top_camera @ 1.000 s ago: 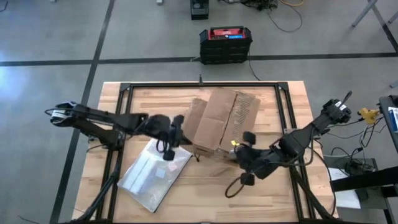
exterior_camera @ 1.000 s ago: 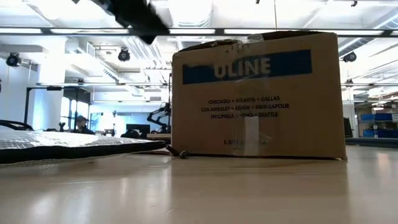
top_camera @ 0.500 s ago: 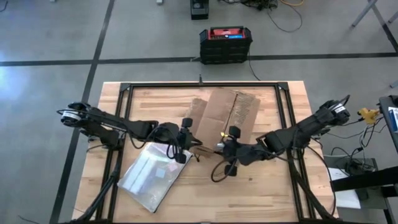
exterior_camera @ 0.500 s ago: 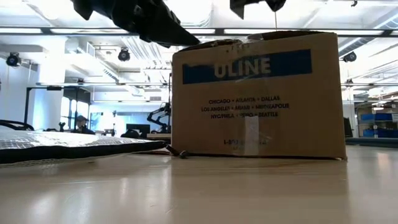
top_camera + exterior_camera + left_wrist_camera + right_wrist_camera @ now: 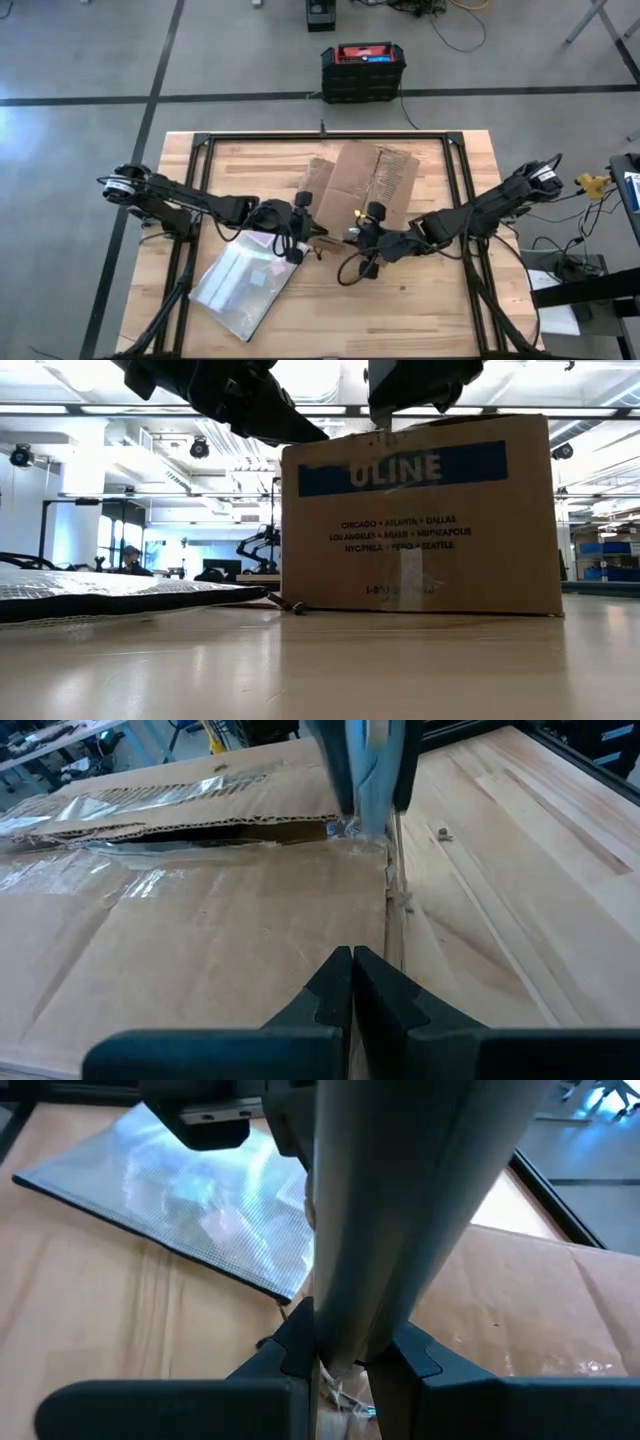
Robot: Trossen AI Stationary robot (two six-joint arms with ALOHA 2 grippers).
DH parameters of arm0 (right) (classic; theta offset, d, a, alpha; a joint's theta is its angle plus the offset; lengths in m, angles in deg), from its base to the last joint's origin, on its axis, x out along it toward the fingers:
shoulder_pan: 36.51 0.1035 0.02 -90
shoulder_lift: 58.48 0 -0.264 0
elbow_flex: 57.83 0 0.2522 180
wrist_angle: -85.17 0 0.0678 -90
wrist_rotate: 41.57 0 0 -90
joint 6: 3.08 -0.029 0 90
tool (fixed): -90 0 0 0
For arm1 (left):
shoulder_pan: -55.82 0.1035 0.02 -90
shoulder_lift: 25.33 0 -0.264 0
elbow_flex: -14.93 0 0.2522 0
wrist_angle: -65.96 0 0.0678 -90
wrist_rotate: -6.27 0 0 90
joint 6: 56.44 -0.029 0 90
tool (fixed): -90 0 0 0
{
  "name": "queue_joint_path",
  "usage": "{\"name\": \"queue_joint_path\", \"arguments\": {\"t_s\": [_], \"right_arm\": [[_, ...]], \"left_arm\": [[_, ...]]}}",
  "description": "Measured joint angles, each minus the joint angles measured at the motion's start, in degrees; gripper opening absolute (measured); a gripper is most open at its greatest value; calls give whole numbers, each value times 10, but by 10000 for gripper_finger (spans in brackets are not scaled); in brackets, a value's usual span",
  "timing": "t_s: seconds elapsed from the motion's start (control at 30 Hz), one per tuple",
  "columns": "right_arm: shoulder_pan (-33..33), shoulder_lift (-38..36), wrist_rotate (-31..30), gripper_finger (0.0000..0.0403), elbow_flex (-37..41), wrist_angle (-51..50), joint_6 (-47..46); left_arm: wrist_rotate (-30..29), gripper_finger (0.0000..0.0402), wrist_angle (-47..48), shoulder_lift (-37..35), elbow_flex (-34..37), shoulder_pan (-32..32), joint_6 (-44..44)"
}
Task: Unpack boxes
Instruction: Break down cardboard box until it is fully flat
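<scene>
In the high view's centre, the shut left gripper (image 5: 298, 228) and the right gripper (image 5: 357, 236), nipping a thin tool, meet at the box (image 5: 352, 190)'s lower edge; the box lies just above both.

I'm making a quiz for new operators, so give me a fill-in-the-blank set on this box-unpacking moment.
1. The blue label on the cardboard box reads ____.
2. In the high view, the clear plastic bag lies on the table below the ____ arm.
3. The left gripper has its fingers ____, over the box's top.
4. The right gripper is shut on a ____ tool.

Missing words: ULINE; left; shut; grey
</scene>
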Motion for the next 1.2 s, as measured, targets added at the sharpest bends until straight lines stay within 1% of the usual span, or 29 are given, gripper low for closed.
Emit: {"name": "queue_joint_path", "arguments": {"t_s": [0.2, 0.37, 0.77, 0.87, 0.93, 1.0, 1.13, 1.2], "right_arm": [[4, -1, 0, 38, 6, -1, -18], [17, -16, 0, 38, 6, -10, -31], [53, -38, -1, 38, 6, -90, -105], [64, -49, -30, 38, 6, -96, -109], [68, -57, -50, 38, 6, -84, -95], [67, -60, -58, 38, 6, -65, -76], [47, -41, -55, 38, 6, 10, -18], [35, -24, -33, 38, 6, 45, 9]], "left_arm": [[0, 0, 5, 0, 1, 0, 10], [-6, 0, 10, 0, 2, 0, 25], [-10, 0, 13, 0, 13, 3, 72], [-10, 0, 12, 0, 13, 3, 74], [-10, 0, 12, 0, 13, 3, 74], [-10, 0, 9, 1, 14, 3, 74], [-10, 0, -3, 1, 15, 3, 73], [-10, 0, -3, 1, 15, 3, 74]]}}
